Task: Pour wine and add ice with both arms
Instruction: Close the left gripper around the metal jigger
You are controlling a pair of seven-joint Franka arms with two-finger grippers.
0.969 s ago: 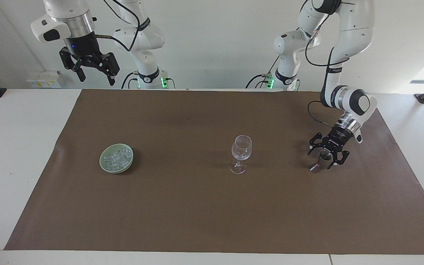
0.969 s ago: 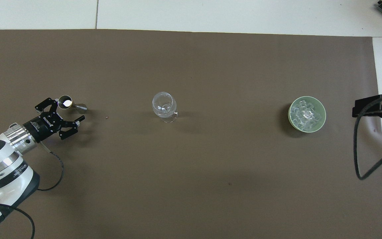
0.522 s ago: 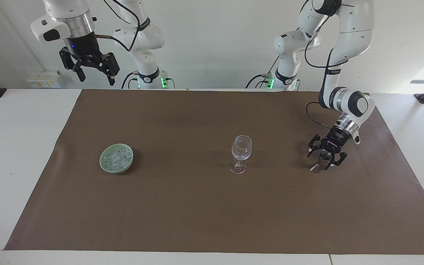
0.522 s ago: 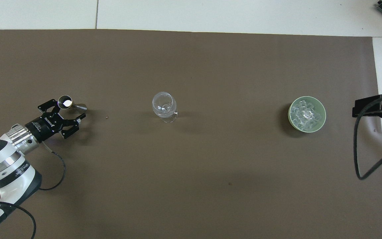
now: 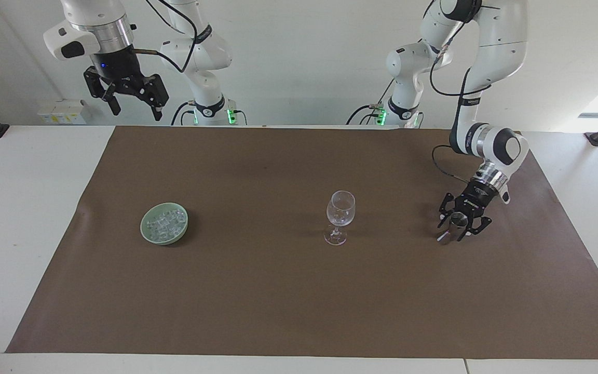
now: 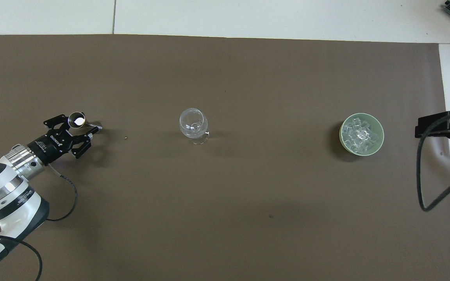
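We see the left gripper [image 5: 457,227] low around a small upright metal cup [image 5: 455,223], mouth up; its grip we cannot tell. Ice [image 5: 164,222] fills the green bowl [image 5: 146,234] toward the right arm's end. The right gripper [image 5: 134,104] waits, fingers spread.

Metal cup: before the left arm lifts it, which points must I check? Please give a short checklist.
1. Metal cup stands on the mat: ok.
2. Left gripper is around the cup: ok.
3. Grip is firm: cannot tell.
4. Wine glass upright, empty, apart from the cup: ok.
5. Ice lies in the green bowl: ok.
6. Right gripper raised, open, waiting: ok.
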